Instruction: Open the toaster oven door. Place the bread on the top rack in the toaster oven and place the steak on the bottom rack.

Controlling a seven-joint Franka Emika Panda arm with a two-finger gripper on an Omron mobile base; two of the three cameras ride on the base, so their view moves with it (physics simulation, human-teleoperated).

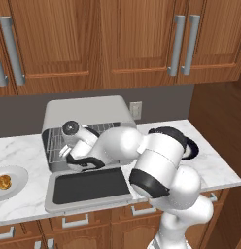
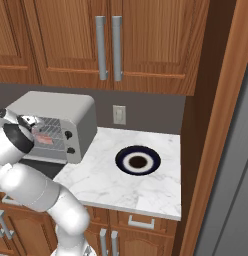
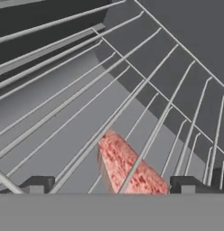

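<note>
Arm folded low and forward, wrist reaching into the toaster oven over the dropped-flat toaster oven door; gripper jaws spread wide, gripping nothing, steak lying between the tips on a wire rack. Which rack: cannot tell. Steak pinkish-red, mottled, flat; bread golden-brown, lumpy, on a plate cut off at the left edge.

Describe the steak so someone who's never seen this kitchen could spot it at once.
Find the light-grey toaster oven on the marble counter under the wooden cabinets, its door folded down flat. Look inside among the thin silver wire racks: the steak lies on one, between the open gripper's dark fingertips. It is the one pinkish-red flat slab there; the golden-brown bread sits outside on a plate.
</note>
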